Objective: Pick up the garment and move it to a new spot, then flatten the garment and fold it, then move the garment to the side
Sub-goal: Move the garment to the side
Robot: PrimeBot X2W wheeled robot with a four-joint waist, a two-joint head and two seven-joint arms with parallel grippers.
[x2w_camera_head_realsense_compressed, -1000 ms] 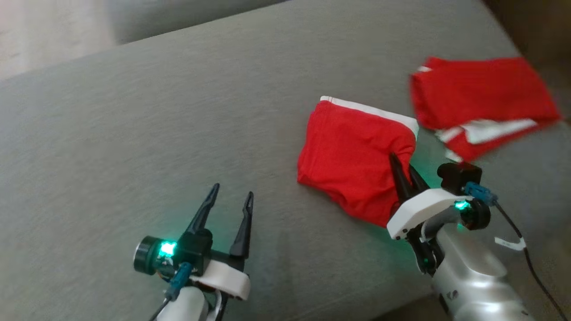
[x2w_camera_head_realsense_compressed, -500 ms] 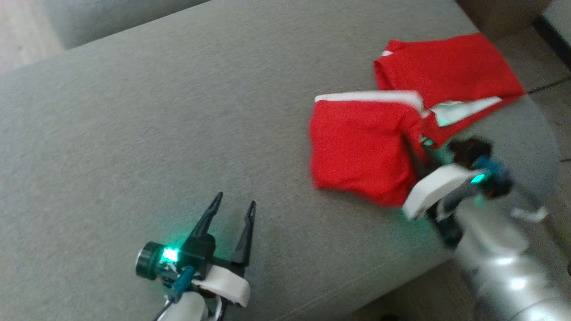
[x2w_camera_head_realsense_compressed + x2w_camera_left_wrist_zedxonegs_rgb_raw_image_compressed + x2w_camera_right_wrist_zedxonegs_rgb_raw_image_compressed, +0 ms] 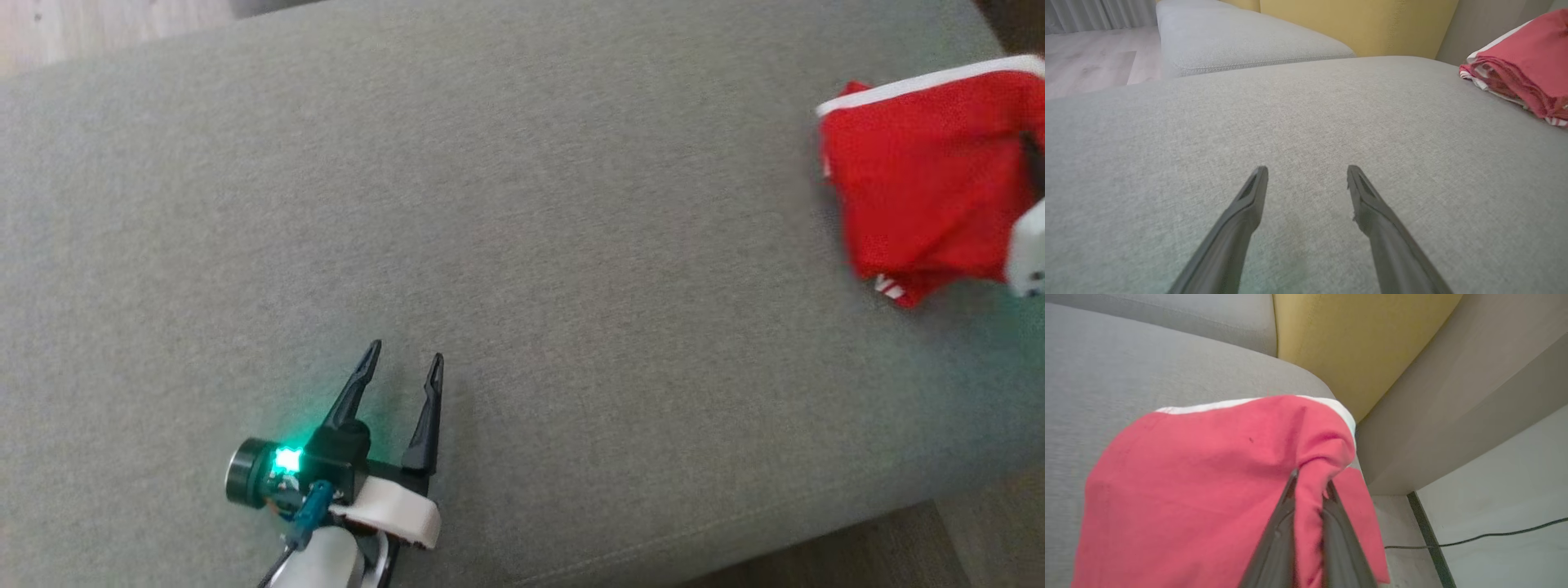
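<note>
I see grey cushion, yellow backrest behind, wood floor beyond. Right pincer clamped on red garment; left pincer spread, empty.

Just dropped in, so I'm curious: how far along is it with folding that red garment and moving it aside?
Done, it seems: the red garment is folded into a compact bundle. In hand: the right tool is shut on a pinch of it near the right end of the cushion, apparently moving it aside. Left: set it down, let go. The left tool is open, idle.

Left fingers apart, right seemingly together.
</note>
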